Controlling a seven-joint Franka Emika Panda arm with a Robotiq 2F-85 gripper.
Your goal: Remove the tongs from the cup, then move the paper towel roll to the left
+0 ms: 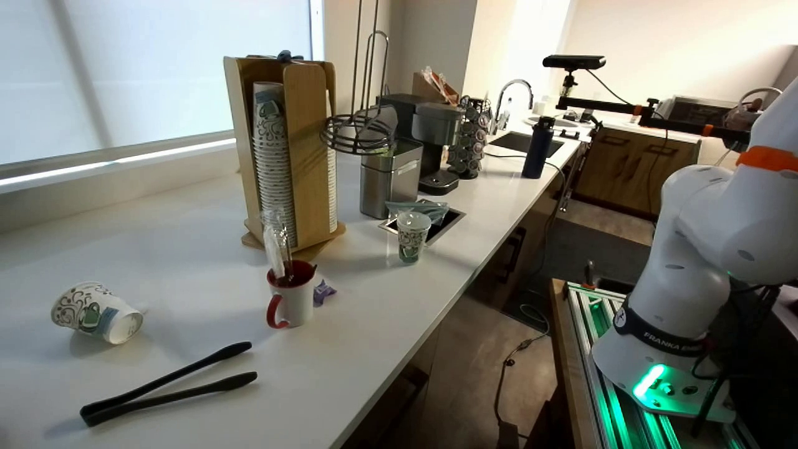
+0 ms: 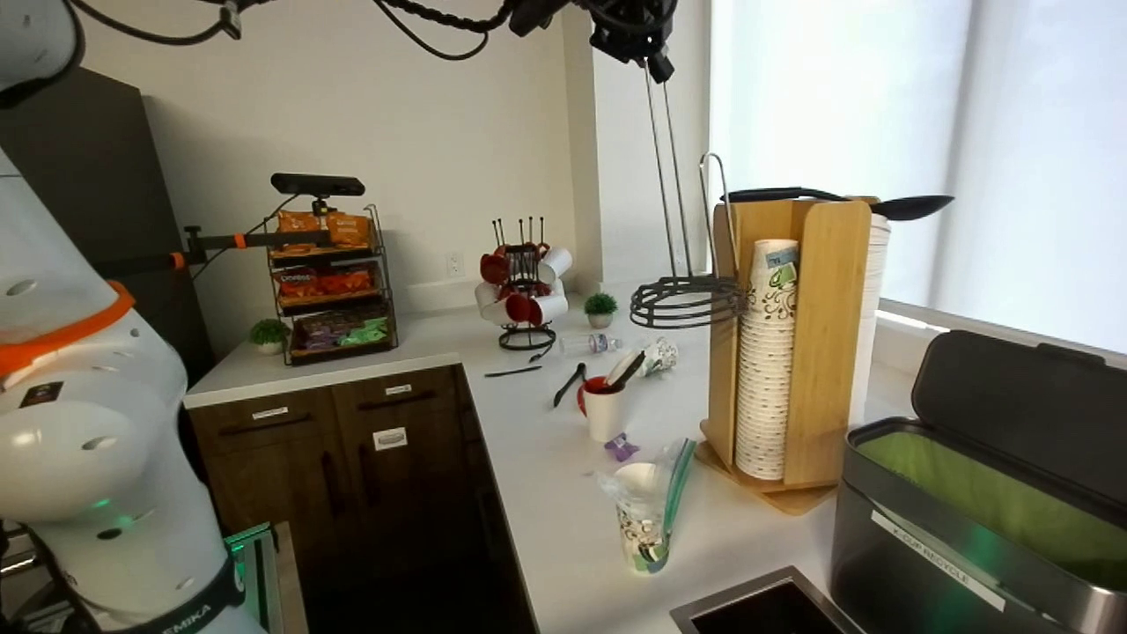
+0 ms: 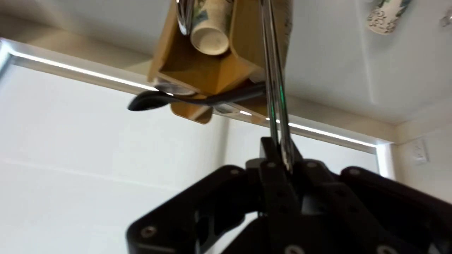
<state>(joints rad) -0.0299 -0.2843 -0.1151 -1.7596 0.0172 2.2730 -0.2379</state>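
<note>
- While the end effector (image 3: 281,150) grips the upright wires of the black paper towel stand (image 2: 687,287), that stand hangs in the air above the bench (image 1: 299,386), its round ring base lowest.
- 2 shiny wires run between the closed jaws in the wrist view, passing in front of the tan wooden box (image 1: 312,149).
- The black tongs (image 1: 193,391) lie on the bench, apart from the white mug (image 1: 300,305), their 2 arms spread in a V with the tips toward the mug.
- That mug stands upright, its inside and side handle red, with slim things sticking up out of it; at least 1 looks wrapped in clear plastic, though glare makes the contents hard to name.
- Just beside the mug lies a small purple wrapper (image 1: 323,292).
- 1 patterned cup (image 1: 96,315) lies on its side near the tongs; an upright paper cup (image 2: 647,541) has a clear bag (image 2: 680,480) with a green zip strip at its mouth.
- Stacked paper cups (image 2: 764,379) fill the wooden box's front, and a black spoon (image 2: 916,208) rests across its top.
- Near that box stands a grey metal bin (image 2: 907,572), lid raised, labelled "K-CUP RECYCLE".
</note>
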